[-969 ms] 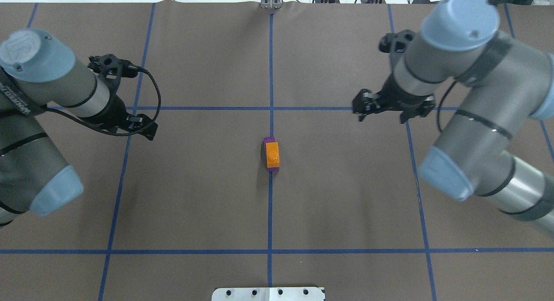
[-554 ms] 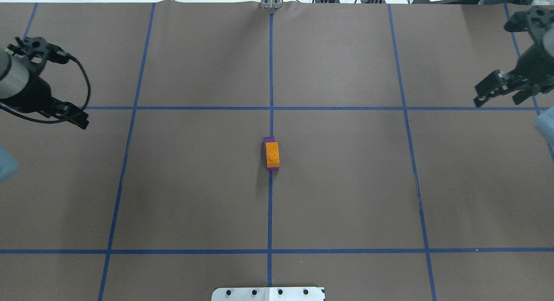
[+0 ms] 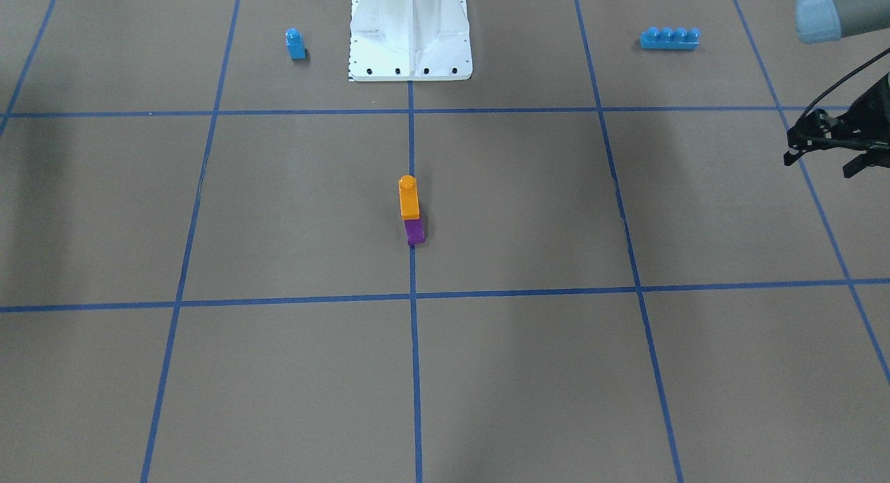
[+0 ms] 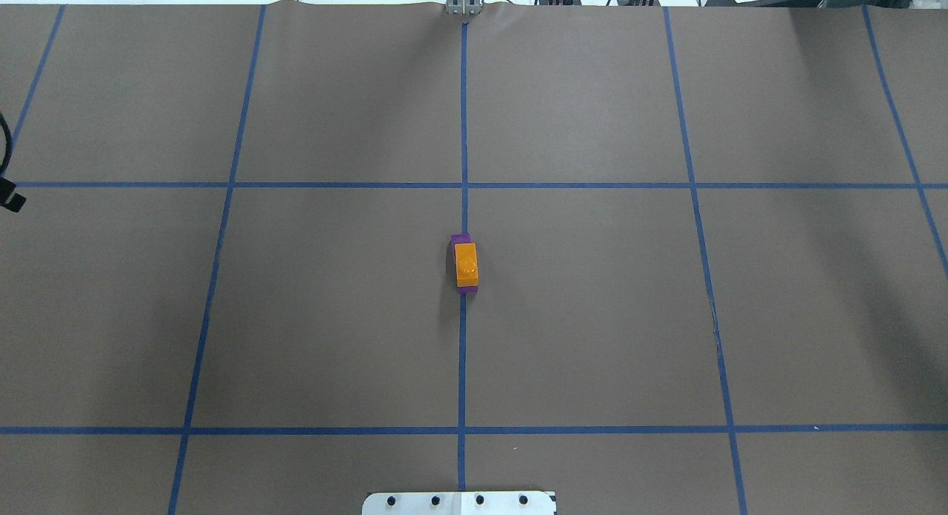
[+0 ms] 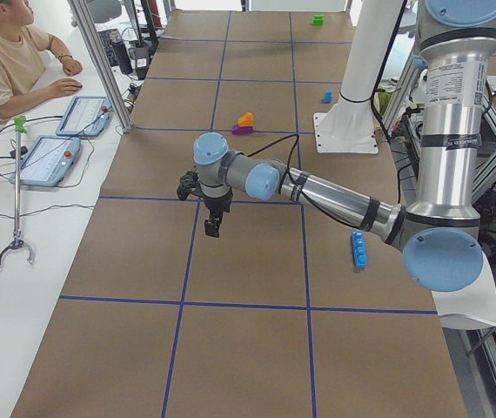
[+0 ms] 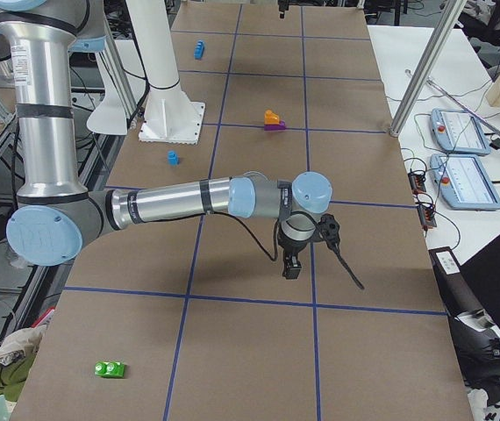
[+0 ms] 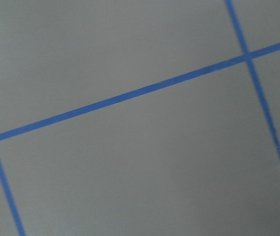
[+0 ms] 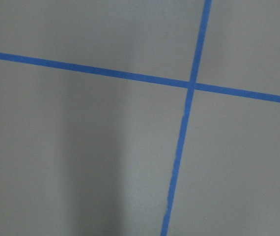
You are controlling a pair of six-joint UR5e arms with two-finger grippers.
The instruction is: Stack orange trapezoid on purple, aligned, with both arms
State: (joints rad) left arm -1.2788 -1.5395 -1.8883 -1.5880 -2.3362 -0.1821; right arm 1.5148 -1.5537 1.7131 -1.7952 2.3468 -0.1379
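Note:
The orange trapezoid sits on the purple block at the table's middle, on the centre tape line. In the front-facing view the orange trapezoid stands above the purple block, stud up. No gripper touches them. My left gripper hangs far off at that view's right edge, open and empty; it also shows in the exterior left view. My right gripper shows only in the exterior right view, far from the stack; I cannot tell if it is open. Both wrist views show only mat and tape.
A small blue single-stud block and a long blue brick lie either side of the white pedestal. A green block lies near the table's right end. An operator sits at the side.
Both arms have swung outward to the table's sides; only the left gripper's tip still shows at the overhead view's left edge. The orange-on-purple stack has not moved.

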